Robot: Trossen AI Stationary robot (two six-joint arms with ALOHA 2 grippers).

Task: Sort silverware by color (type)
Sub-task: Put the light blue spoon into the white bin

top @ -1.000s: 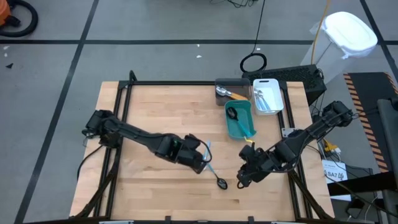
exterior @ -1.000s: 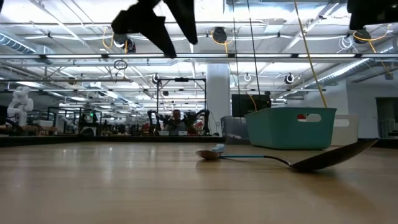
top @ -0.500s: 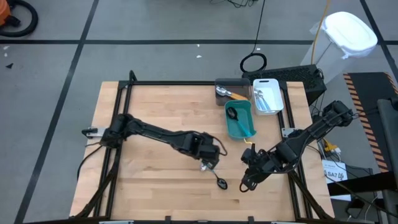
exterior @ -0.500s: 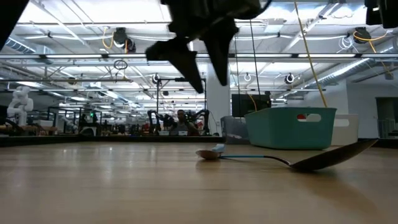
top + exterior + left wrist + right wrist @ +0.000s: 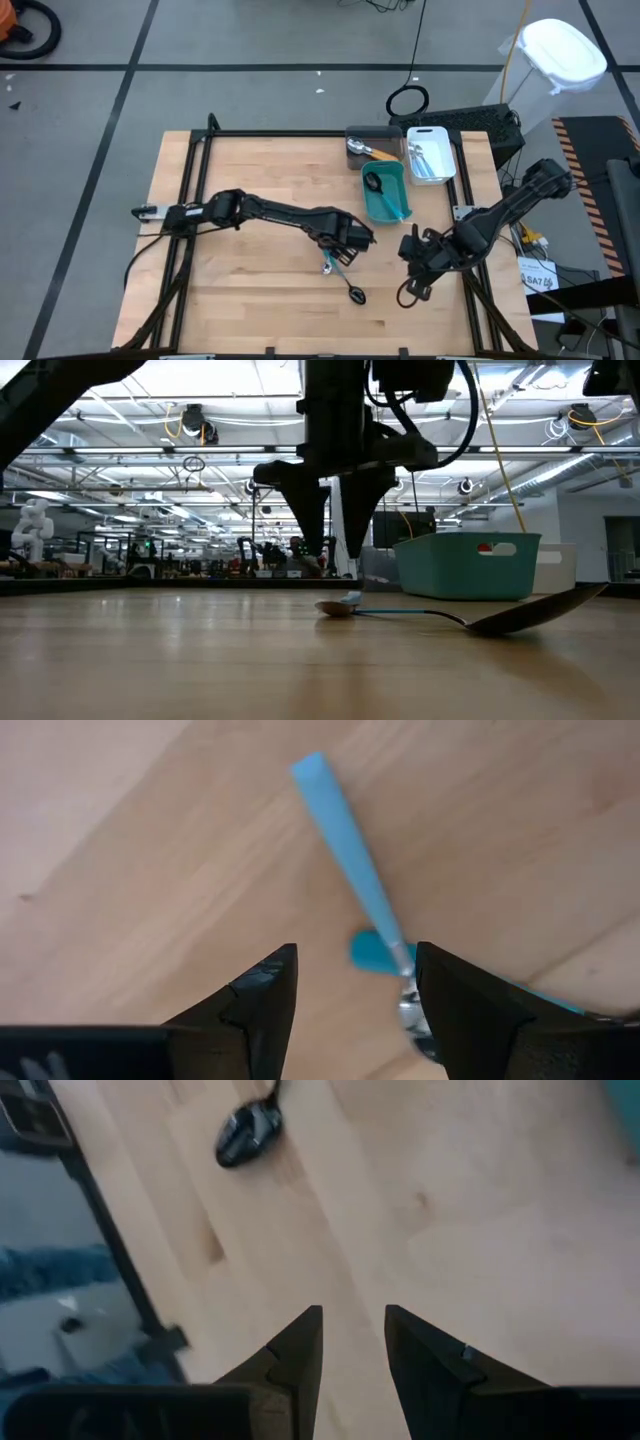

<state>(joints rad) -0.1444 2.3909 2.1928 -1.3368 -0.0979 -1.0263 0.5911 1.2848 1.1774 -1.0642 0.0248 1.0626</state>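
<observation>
Two light-blue-handled utensils (image 5: 330,262) lie crossed on the wooden table (image 5: 240,190). One shows its long handle (image 5: 350,860) and silver head (image 5: 410,1012). A black spoon (image 5: 354,293) lies just nearer the front, its bowl (image 5: 248,1132) on the wood. My left gripper (image 5: 341,247) hangs open over the blue pair, pointing down, fingertips (image 5: 318,550) clear of the table. In its wrist view the gripper (image 5: 355,982) has the crossing point between its fingers. To the right, my right gripper (image 5: 352,1342) hovers open and slanted down, holding nothing.
At the far right stand three bins. A gray bin (image 5: 356,132) holds an orange-handled piece, a white bin (image 5: 429,131) holds light-blue ones, and a teal bin (image 5: 366,205) holds a black spoon. A black frame edges the table. Bare wood lies behind and in front of the left arm.
My left gripper has swung toward the table's right edge and come down over the blue utensils, tipping until it points straight down. It has stayed open. My right gripper has drawn back a little toward the right edge and rolled. The utensils have not moved.
</observation>
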